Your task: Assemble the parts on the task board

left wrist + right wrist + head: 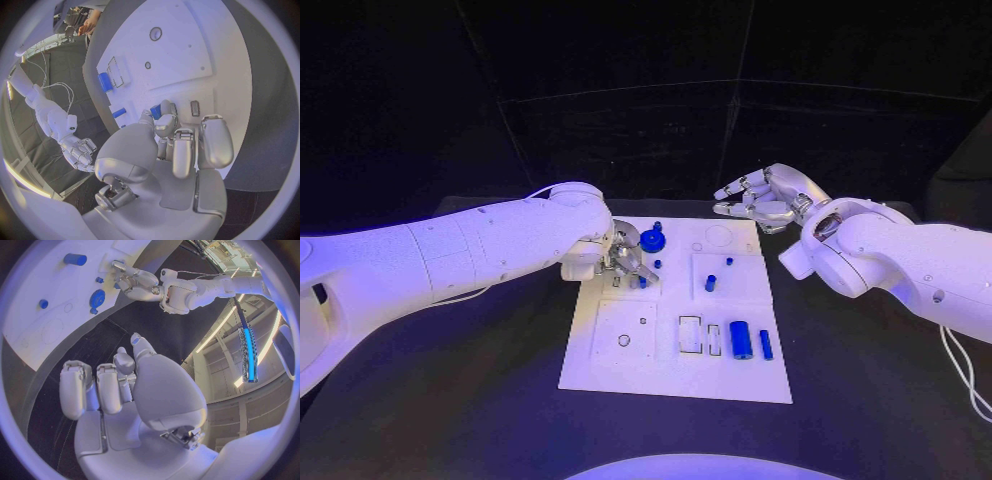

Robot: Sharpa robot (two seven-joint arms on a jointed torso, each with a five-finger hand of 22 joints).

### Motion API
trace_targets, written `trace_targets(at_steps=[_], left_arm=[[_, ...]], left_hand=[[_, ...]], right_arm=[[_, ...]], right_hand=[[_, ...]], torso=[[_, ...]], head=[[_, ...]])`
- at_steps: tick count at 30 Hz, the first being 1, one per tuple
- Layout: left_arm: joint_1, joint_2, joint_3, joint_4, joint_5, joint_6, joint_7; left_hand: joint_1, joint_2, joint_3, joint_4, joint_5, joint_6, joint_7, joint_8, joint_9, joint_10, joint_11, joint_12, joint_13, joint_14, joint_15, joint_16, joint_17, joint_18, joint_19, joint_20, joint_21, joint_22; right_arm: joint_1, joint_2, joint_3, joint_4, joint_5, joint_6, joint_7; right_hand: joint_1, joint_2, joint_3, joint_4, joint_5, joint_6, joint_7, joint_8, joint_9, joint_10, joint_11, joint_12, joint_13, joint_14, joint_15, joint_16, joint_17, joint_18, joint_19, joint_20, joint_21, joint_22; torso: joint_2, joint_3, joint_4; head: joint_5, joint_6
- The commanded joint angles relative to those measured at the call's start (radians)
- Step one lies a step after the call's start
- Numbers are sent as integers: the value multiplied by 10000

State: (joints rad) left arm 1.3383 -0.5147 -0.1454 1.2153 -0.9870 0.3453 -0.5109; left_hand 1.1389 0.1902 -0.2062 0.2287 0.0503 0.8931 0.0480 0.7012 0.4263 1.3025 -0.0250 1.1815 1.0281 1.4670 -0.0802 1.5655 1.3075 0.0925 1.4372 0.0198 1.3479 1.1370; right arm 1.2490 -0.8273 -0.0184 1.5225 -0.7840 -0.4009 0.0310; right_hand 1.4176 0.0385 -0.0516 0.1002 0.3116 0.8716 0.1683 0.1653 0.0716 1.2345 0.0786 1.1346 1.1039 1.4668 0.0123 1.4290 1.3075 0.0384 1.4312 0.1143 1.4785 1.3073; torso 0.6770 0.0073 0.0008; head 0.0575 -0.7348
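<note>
The white task board (635, 345) lies in the middle of the table. My left hand (625, 258) hovers low over its far left part, and its fingertips (166, 111) are above a small blue part (155, 111) on the board. Beside that hand stands a round blue part (653, 240). Small blue pegs (710, 283) stand near the board's middle. A thick blue cylinder (740, 339) and a thin blue bar (766, 344) lie at the near right. My right hand (762, 200) hangs past the board's far right corner, fingers curled in and holding nothing.
Rectangular recesses (691, 333) and a small round hole (625, 340) mark the near half of the board (31, 280). Black table (473, 400) surrounds it on all sides. Thin white cables (963, 370) trail from both arms, one by the right arm.
</note>
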Motion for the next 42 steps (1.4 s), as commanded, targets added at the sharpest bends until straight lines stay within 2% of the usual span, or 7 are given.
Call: trace_targets(at_steps=[1, 13, 19, 25, 33, 42], left_arm=[[15, -29, -2, 21, 83, -139, -5], [15, -75, -1, 45, 98, -267, 12], [15, -99, 0, 38, 98, -305, 22], [15, -111, 1, 3, 98, -322, 23], [15, -110, 1, -3, 98, -333, 28], [15, -96, 3, 28, 98, -358, 41]], left_hand=[[92, 11, 33, -42, -16, -94, 0, 38, 15, 48, 7, 45, 8, 1038, -71, 53, 2633, -123, -15, 3, 45, 14], [138, -18, 58, -108, -18, -113, 1, 67, 37, 47, 7, 51, 14, 1038, -71, 53, 2633, -124, -19, 3, 55, 30], [-68, -275, -124, -68, -20, -110, -6, 160, 95, 37, 4, 50, 6, 1038, -71, 53, 2633, -126, -31, 5, 73, 61], [-197, -360, -220, -14, -21, -127, -10, 197, 119, 35, 1, 54, 8, 1038, -74, 53, 2633, -125, -39, 5, 80, 71], [-186, -363, -219, -25, -18, -131, -13, 205, 124, 31, -1, 50, 2, 1038, -74, 53, 2633, -122, -47, 5, 72, 57], [73, -259, -57, -238, -16, -180, -20, 261, 164, 18, -6, 44, -9, 1038, -82, 53, 2633, -118, -66, 0, 74, 62]], right_arm=[[22, 23, 6, -22, 4, 143, 18], [21, 103, 5, -100, 1, 214, 1], [21, 120, 5, -119, -69, 213, -12], [21, 144, 5, -140, -88, 225, -21], [20, 168, 5, -158, -93, 258, -23], [20, 209, 4, -193, -94, 310, -39]], right_hand=[[8, 121, -55, -18, 54, -50, 32, 54, -14, -50, 26, -11, 2, 553, -80, -56, 565, 99, -62, 4, -56, 589], [-8, 129, -63, -3, 62, -49, 33, 58, -15, -44, 27, -3, 6, 553, -79, -58, 565, 101, -69, 4, -61, 579], [-8, 129, -63, -3, 62, -49, 33, 58, -15, -44, 27, -3, 6, 553, -79, -58, 565, 101, -69, 4, -61, 579], [-17, 134, -69, 6, 67, -51, 33, 60, -16, -33, 27, 10, 17, 558, -78, -44, 585, 99, -63, 5, -58, 587], [-17, 134, -69, 6, 67, -51, 33, 60, -16, -33, 27, 10, 17, 558, -78, -44, 585, 99, -63, 5, -58, 587], [-25, 140, -76, 16, 72, -53, 33, 62, -17, -29, 27, 17, 21, 556, -78, -51, 577, 99, -61, 5, -58, 589]], torso=[[11, -4, 11], [0, -6, -5], [-5, 1, 4], [-3, 1, 5], [4, -5, -5], [3, 2, 4]], head=[[-4, -30], [7, -75], [-8, -68], [-1, -72], [-21, -72], [-66, -72]])
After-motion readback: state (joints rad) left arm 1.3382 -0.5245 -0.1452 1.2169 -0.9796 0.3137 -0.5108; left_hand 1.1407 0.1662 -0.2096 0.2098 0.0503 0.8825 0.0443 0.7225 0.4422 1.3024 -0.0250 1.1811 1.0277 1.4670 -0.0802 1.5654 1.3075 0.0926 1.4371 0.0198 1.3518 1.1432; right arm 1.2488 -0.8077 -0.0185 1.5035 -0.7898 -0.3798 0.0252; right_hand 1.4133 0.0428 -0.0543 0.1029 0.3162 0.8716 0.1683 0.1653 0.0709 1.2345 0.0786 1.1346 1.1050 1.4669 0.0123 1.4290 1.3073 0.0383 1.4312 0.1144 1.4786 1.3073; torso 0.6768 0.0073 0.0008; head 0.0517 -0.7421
